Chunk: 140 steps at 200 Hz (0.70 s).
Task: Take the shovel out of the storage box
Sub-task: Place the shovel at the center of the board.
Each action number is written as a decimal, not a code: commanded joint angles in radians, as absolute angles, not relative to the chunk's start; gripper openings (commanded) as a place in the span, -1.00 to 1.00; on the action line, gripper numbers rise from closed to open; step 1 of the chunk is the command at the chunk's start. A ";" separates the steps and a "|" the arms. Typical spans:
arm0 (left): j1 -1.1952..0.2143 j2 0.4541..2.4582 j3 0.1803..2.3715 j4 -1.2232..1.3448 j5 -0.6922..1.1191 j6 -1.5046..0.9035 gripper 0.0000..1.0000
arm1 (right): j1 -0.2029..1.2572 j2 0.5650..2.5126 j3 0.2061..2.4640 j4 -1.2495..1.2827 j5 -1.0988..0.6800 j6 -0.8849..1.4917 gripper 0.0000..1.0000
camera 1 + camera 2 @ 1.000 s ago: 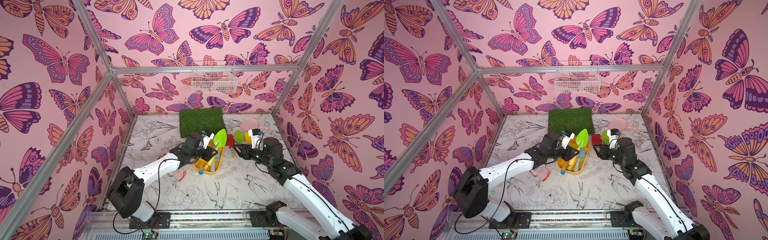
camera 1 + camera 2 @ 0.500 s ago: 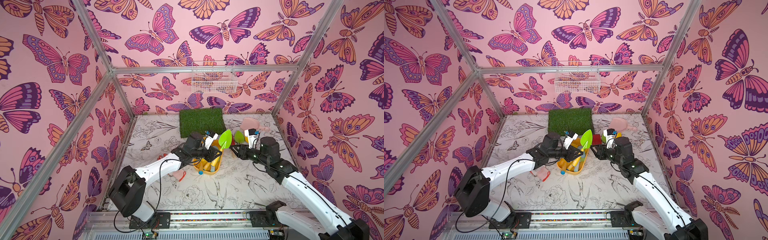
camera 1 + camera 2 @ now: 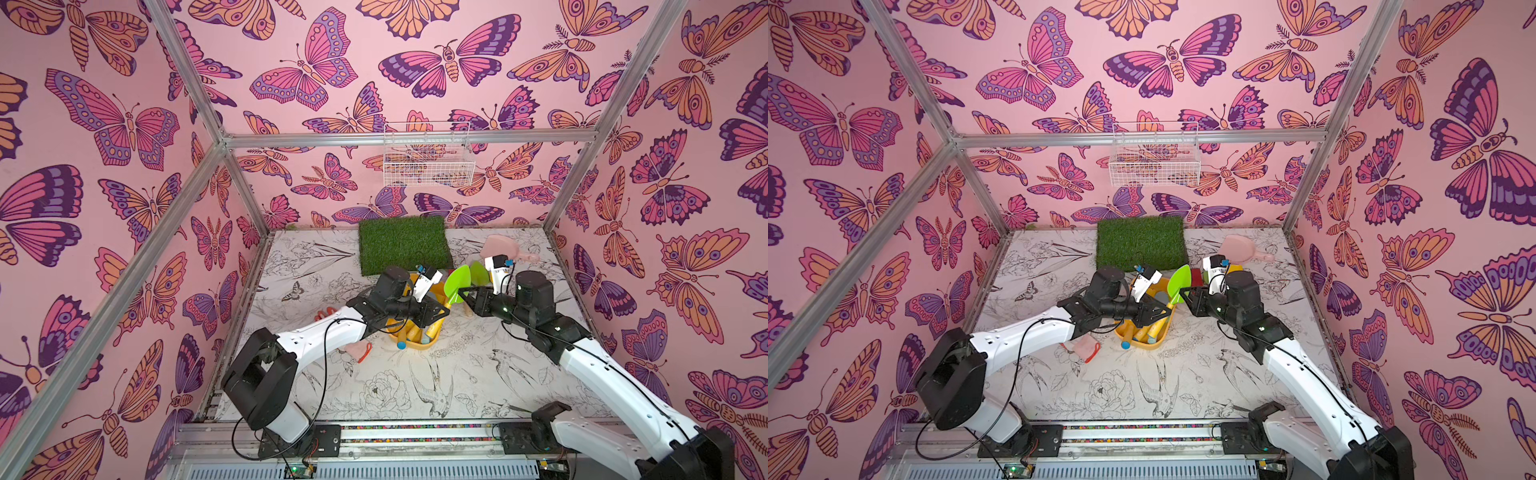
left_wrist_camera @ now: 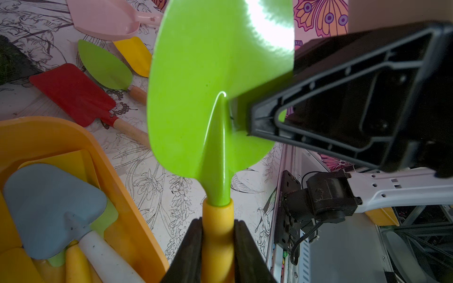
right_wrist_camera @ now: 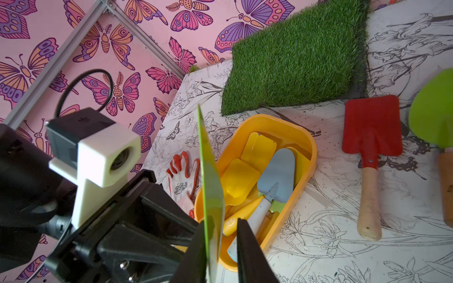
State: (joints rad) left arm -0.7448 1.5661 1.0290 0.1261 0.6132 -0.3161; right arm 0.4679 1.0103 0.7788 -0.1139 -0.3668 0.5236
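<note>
done: lime-green plastic shovel [image 4: 210,85] lifted clear, beside shallow yellow plastic storage box [image 5: 277,120]
left gripper [image 4: 217,227]: grips handle
right gripper [image 5: 220,224]: narrow, astride blade, unclamped
pending: set-down

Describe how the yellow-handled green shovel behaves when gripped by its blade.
The green shovel has a glossy blade, so it may slip in a pinch. Edge-on in the right wrist view it looks thin: probably light, maybe flexible.
</note>
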 commanded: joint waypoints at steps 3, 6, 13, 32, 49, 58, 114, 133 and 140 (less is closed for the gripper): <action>-0.750 1.584 1.028 0.163 0.651 -0.294 -1.00 | 0.477 1.012 0.817 -0.083 -0.346 0.518 -0.73; -0.750 1.585 1.028 0.164 0.650 -0.294 -1.00 | 0.477 1.011 0.818 -0.083 -0.344 0.516 -0.79; -0.750 1.586 1.027 0.164 0.644 -0.296 -0.94 | 0.477 1.010 0.818 -0.088 -0.334 0.514 -0.91; -0.750 1.582 1.018 0.164 0.615 -0.298 -0.39 | 0.478 1.001 0.820 -0.113 -0.292 0.502 -1.00; -0.749 1.570 1.003 0.164 0.570 -0.301 -0.13 | 0.477 0.996 0.829 -0.170 -0.221 0.497 -1.00; -0.749 1.565 0.996 0.164 0.557 -0.298 -0.05 | 0.477 0.997 0.844 -0.212 -0.186 0.479 -1.00; -0.723 1.527 0.931 0.159 0.427 -0.342 0.11 | 0.409 1.009 0.899 -0.423 0.005 0.368 -1.00; -0.712 1.513 0.910 0.157 0.395 -0.335 0.13 | 0.331 1.005 0.899 -0.469 -0.013 0.345 -1.00; -0.710 1.509 0.907 0.151 0.379 -0.332 0.14 | 0.303 1.003 0.897 -0.482 -0.016 0.331 -1.00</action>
